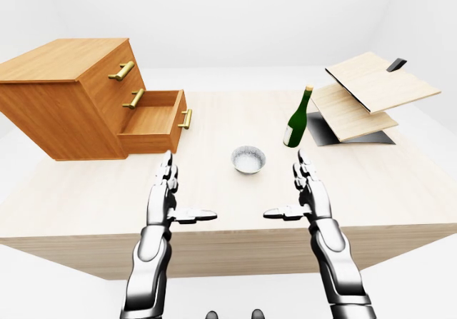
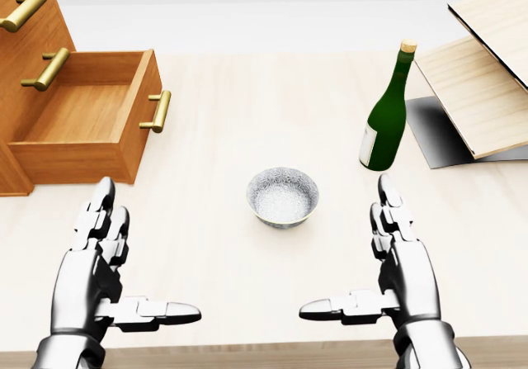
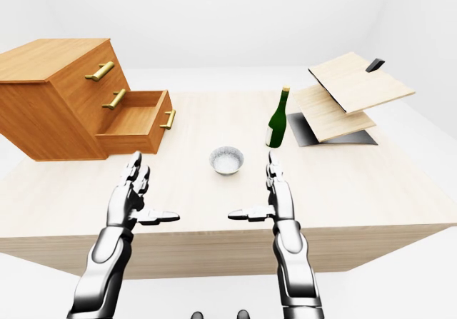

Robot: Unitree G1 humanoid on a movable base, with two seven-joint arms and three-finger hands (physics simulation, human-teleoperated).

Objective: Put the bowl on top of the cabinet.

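Observation:
A small silver-grey bowl (image 2: 283, 196) sits upright on the light wooden table (image 2: 247, 96), near the middle of the head view. The wooden cabinet (image 1: 68, 94) stands at the table's left, its flat top bare and its bottom drawer (image 2: 82, 130) pulled out. My left hand (image 2: 124, 262) hovers lower left of the bowl, open, fingers straight and thumb pointing inward. My right hand (image 2: 371, 257) mirrors it at the lower right, also open. Neither hand touches the bowl.
A green wine bottle (image 2: 388, 113) stands upright to the right of the bowl and above it. Slanted wooden boards on a dark stand (image 1: 364, 94) occupy the table's upper right. The table's near edge runs just below my hands.

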